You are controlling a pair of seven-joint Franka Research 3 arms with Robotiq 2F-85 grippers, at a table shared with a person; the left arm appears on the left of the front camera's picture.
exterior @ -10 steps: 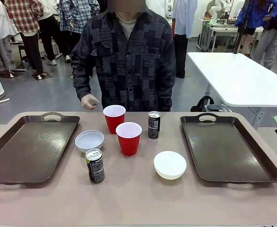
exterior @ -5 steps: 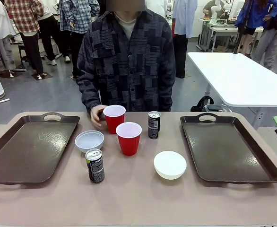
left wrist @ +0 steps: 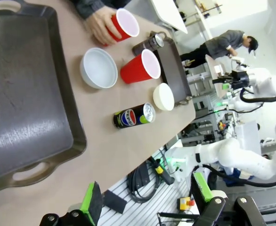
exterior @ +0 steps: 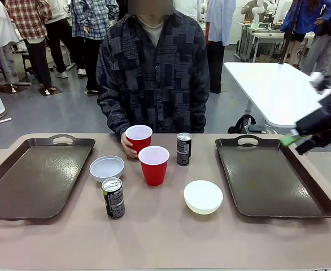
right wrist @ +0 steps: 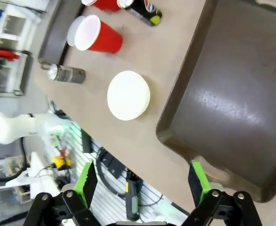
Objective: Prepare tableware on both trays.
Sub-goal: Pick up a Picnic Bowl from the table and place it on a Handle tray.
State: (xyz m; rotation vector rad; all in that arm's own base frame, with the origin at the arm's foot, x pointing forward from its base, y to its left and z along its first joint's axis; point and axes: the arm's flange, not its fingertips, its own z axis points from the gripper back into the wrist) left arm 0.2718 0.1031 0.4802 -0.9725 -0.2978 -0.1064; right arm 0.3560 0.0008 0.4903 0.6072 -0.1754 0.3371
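Right arm (exterior: 323, 119) swung in, right tray (exterior: 273, 180) now ahead of my jaws; person's hand (exterior: 126, 148) took far cup (exterior: 138, 138); both jaws apart, empty; trays bare, nothing placed.

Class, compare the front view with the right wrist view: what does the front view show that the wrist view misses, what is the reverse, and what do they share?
Front view: the person across the table, with one hand wrapped around the far red cup.
Right wrist view: the open gap between the right gripper's green pads, and cables on the floor past the table edge.
Both: the right tray, the white bowl beside it, the near red cup, the near can and the far can.
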